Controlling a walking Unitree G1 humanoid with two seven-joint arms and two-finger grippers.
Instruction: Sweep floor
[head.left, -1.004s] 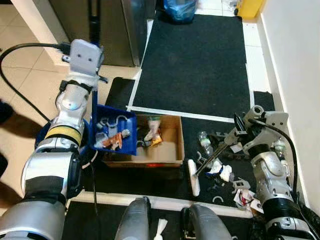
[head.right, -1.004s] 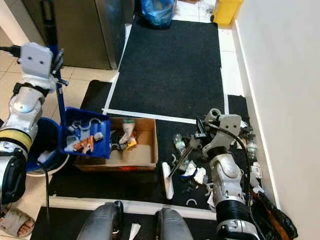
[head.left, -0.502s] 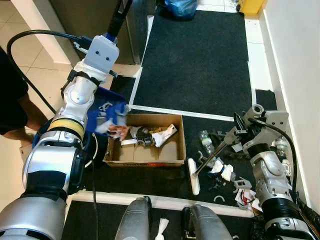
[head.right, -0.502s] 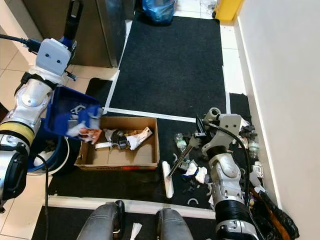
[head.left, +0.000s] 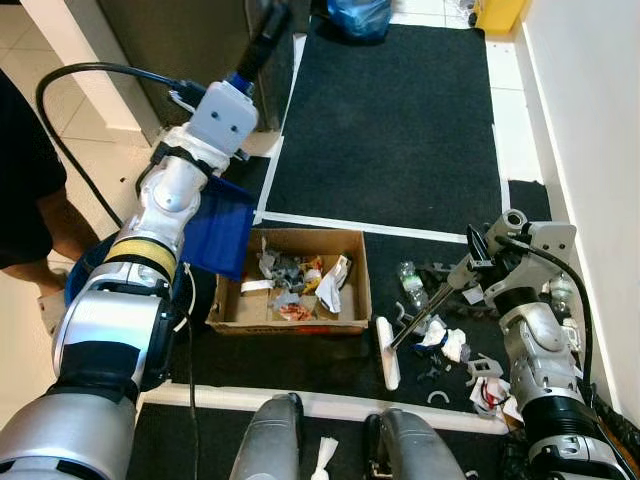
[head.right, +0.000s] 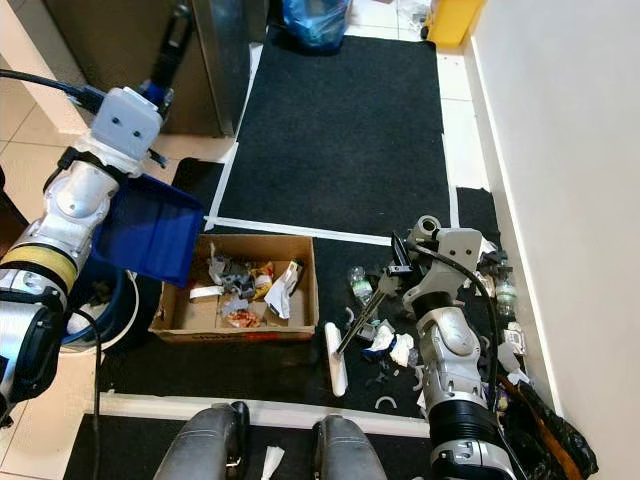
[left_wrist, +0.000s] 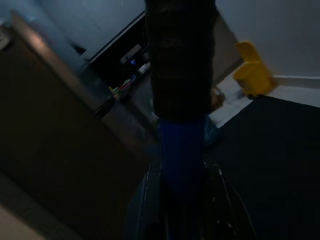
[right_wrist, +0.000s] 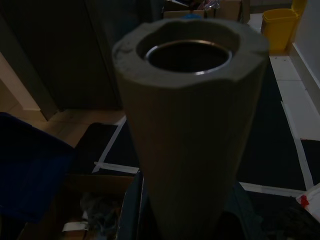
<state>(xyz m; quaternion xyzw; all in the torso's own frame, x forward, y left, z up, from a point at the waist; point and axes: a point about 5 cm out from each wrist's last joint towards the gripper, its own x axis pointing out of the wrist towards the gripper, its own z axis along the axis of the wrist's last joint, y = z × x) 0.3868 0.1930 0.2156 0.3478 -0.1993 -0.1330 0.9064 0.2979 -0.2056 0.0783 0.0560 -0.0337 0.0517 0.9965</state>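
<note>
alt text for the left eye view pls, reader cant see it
The left gripper holds a blue dustpan tipped over a cardboard box with trash inside. The right gripper holds a small broom on the black mat beside scattered litter.

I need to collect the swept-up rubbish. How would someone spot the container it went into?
On the black mat before the robot, find the white tape line. Just on the robot's side of it lies an open brown cardboard box holding crumpled scraps, unlike the tipped blue dustpan alongside.
</note>
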